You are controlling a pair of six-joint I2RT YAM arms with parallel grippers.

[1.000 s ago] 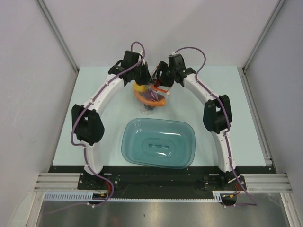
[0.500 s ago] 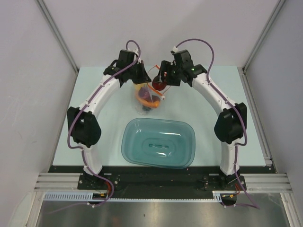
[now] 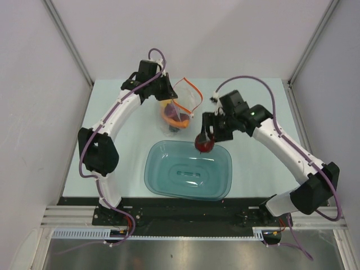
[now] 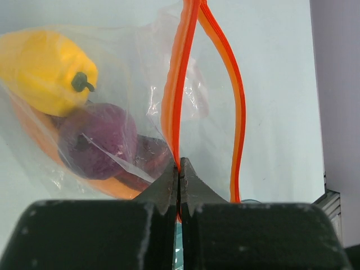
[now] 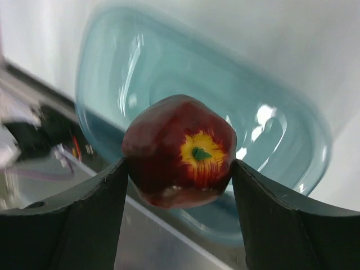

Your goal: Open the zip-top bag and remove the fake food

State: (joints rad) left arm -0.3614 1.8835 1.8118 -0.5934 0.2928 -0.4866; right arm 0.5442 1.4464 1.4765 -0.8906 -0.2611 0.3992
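One apple (image 5: 180,149) out | right gripper (image 5: 179,171) squeezes it over the far edge of the teal tub (image 3: 163,180) | left gripper (image 4: 179,175) pinched tight on the orange strip (image 4: 175,101) of the zip-top bag (image 3: 183,104), far middle of the table (image 3: 129,163) | next, I think: drop apple in tub, fetch more

No legible text, no labels, brands, numbers or signs in any view, none on the zip-top bag (image 4: 179,84), the fake food (image 5: 169,140), the teal tub (image 3: 222,183), or the worktop (image 3: 292,107)
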